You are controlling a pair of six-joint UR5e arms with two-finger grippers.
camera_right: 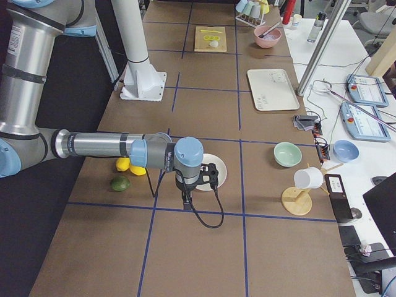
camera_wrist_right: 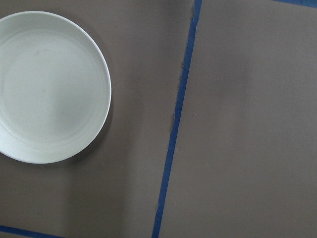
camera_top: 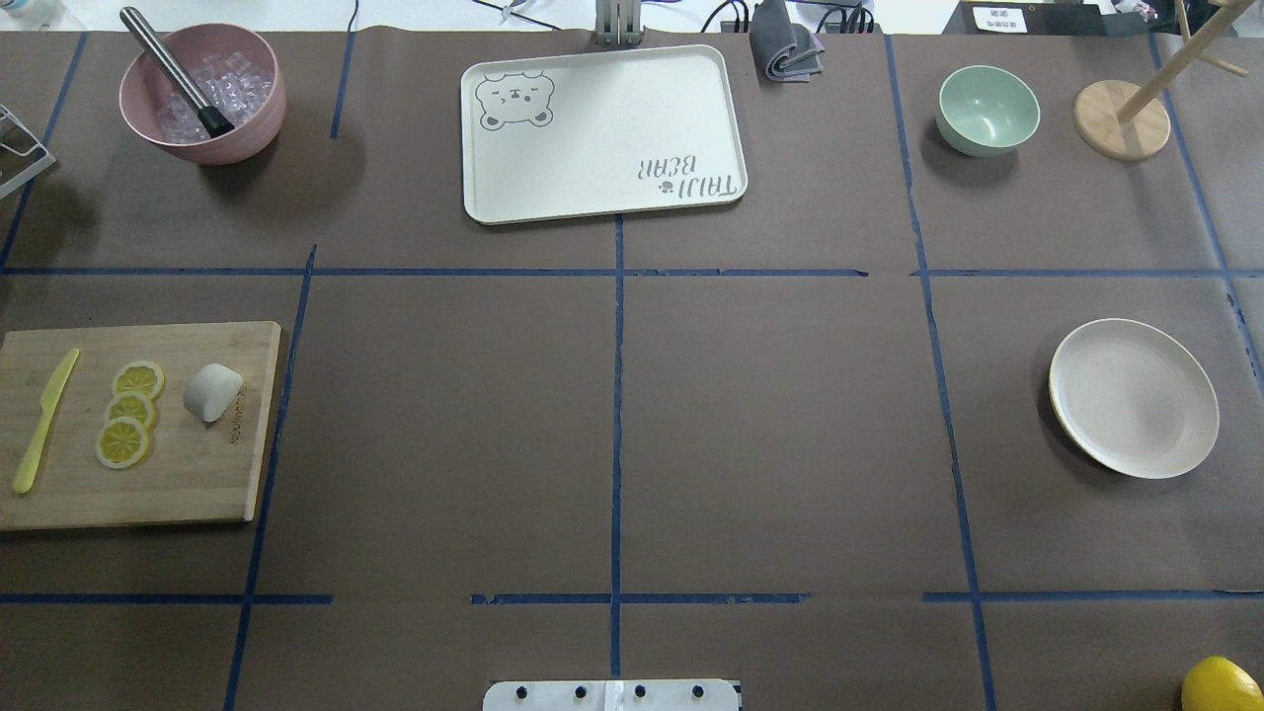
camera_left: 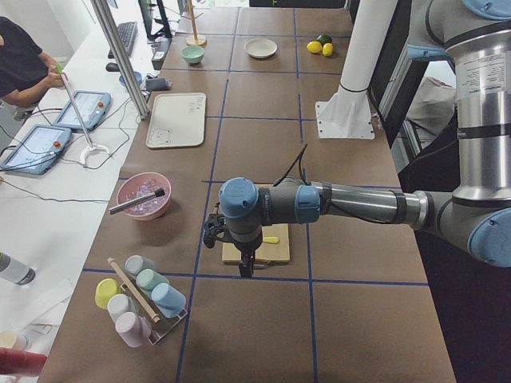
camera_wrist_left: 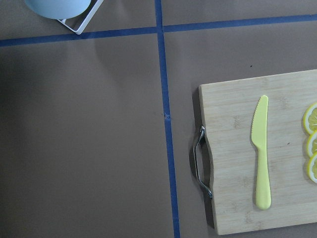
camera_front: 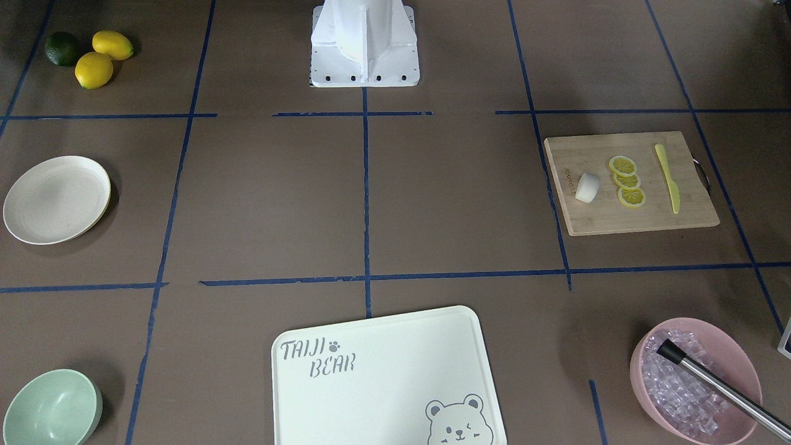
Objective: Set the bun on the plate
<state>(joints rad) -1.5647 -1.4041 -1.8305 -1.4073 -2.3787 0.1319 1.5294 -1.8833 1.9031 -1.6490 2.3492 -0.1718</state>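
Note:
The small white bun [camera_front: 587,187] [camera_top: 212,391] lies on a wooden cutting board [camera_front: 618,216] [camera_top: 188,474], beside three lemon slices [camera_top: 128,413]. The round cream plate [camera_front: 57,199] [camera_top: 1133,397] [camera_wrist_right: 47,87] sits bare at the table's opposite end. My left gripper [camera_left: 246,267] hangs high above the cutting board's outer end. My right gripper [camera_right: 184,201] hangs just past the plate [camera_right: 218,176]. Both show only in the side views, so I cannot tell whether either is open or shut. The left wrist view shows the board's handle end [camera_wrist_left: 233,198], not the bun.
A yellow plastic knife [camera_top: 41,422] [camera_wrist_left: 261,151] lies on the board. A bear-printed tray [camera_top: 602,133], a pink bowl of ice with a metal tool [camera_top: 202,94], a mint-green bowl [camera_top: 987,109], a wooden stand [camera_top: 1121,118] and lemons with a lime [camera_front: 93,55] ring the table.

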